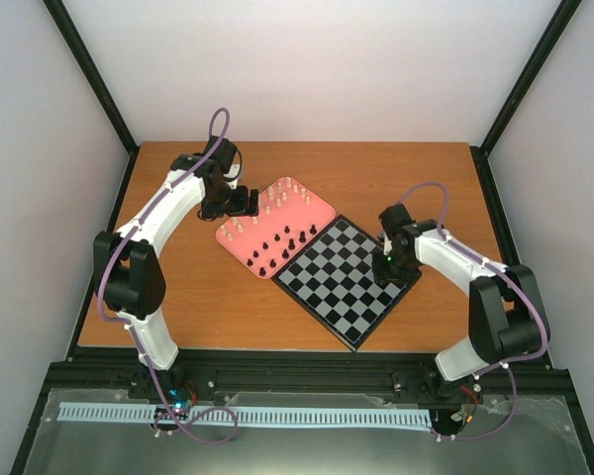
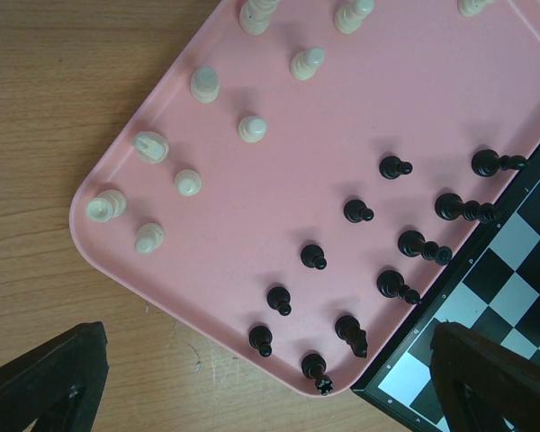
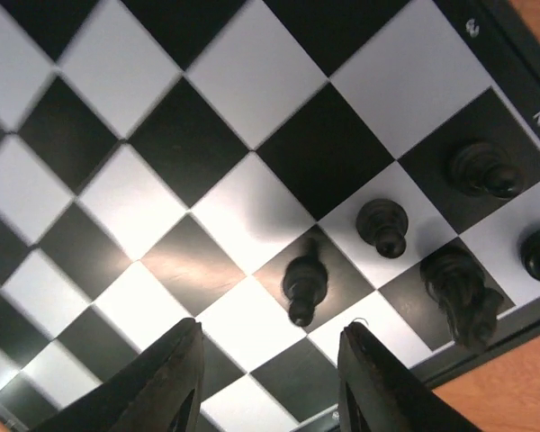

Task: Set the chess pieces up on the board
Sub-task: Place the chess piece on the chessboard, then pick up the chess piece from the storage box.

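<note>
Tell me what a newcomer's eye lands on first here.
First comes the pink tray, crowded with cream pieces and black pieces. It lies beside the far-left edge of the board, which sits diagonally on the wooden table. The board looks almost bare: only a small cluster of black pieces stands in its right corner, under the open right tool. The left tool hangs open over the tray.

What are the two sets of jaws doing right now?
Left gripper: open, holding nothing.
Right gripper: open, holding nothing; a black piece stands just ahead.
</note>
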Robot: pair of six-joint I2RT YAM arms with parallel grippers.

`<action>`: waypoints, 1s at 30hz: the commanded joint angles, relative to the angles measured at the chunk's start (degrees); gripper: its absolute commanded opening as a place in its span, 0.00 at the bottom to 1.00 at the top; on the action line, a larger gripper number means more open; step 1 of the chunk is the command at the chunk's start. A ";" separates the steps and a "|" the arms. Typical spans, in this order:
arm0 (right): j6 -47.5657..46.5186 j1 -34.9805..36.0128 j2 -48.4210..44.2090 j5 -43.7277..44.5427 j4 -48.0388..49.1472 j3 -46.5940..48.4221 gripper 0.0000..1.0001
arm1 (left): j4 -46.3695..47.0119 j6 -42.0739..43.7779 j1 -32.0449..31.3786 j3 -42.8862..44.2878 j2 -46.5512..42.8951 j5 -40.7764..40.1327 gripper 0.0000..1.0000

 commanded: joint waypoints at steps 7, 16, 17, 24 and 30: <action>-1.55 2.18 -0.06 -6.32 -5.76 15.19 0.46 | 0.84 -0.85 0.27 0.42 0.10 0.45 1.00; -3.46 5.43 21.00 -7.63 -0.93 35.65 0.48 | 0.17 -0.74 0.27 1.30 0.03 -0.04 1.00; -3.70 5.79 23.47 -7.79 -1.05 38.08 0.48 | 0.05 -0.71 0.27 1.38 0.01 -0.23 1.00; -5.83 9.37 35.30 -6.95 -2.54 50.84 0.48 | -0.03 -0.54 0.27 1.16 -0.17 -0.57 1.00; -6.37 10.99 41.71 -6.66 -3.40 55.16 0.48 | 0.09 -0.62 0.27 0.97 -0.20 -0.36 1.00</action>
